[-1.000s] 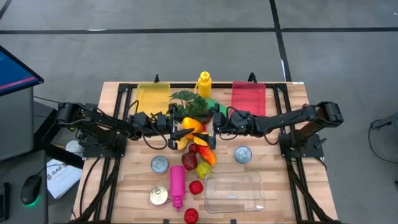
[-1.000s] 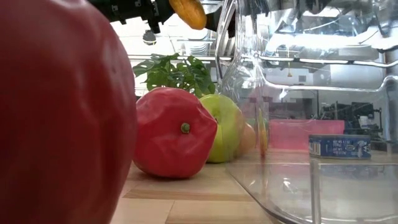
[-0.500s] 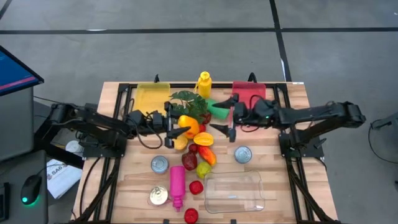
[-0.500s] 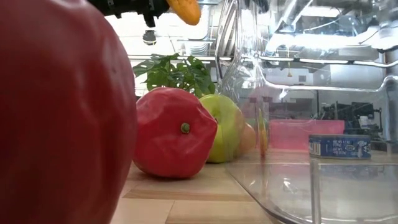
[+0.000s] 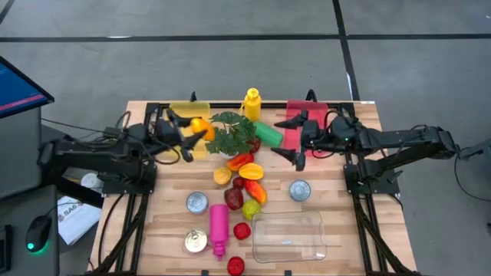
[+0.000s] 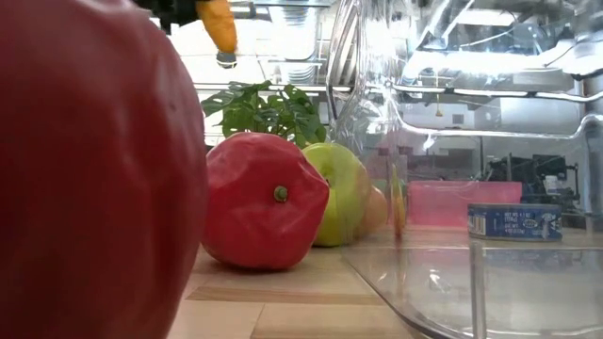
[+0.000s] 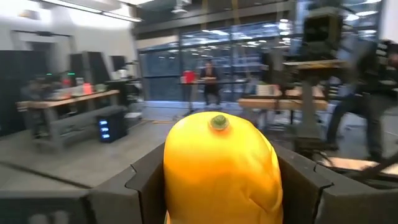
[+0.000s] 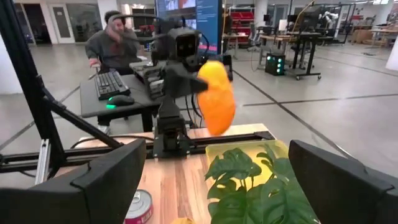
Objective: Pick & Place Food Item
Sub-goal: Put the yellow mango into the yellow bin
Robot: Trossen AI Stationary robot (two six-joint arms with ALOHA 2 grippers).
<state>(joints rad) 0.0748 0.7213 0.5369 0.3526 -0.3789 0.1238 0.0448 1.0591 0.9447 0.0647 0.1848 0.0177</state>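
Left gripper (image 5: 193, 130) grasping orange pepper (image 5: 199, 127) (lifted), right gripper (image 5: 298, 145) released, no legible labels.

Pale wood planks with visible grain on the table (image 5: 353, 230), matt. Clear glossy plastic in the container (image 5: 289, 236) at lower centre of the high view, throwing reflections in the low view. Bright metal lids on the cans (image 5: 299, 190). Smooth, waxy orange-yellow skin on the pepper (image 7: 219, 165), clamped between matt dark plastic fingers (image 7: 146, 186). Glossy red skin on the pepper (image 6: 264, 212) at centre of the low view. Smooth pink plastic on the bottle (image 5: 218, 228).
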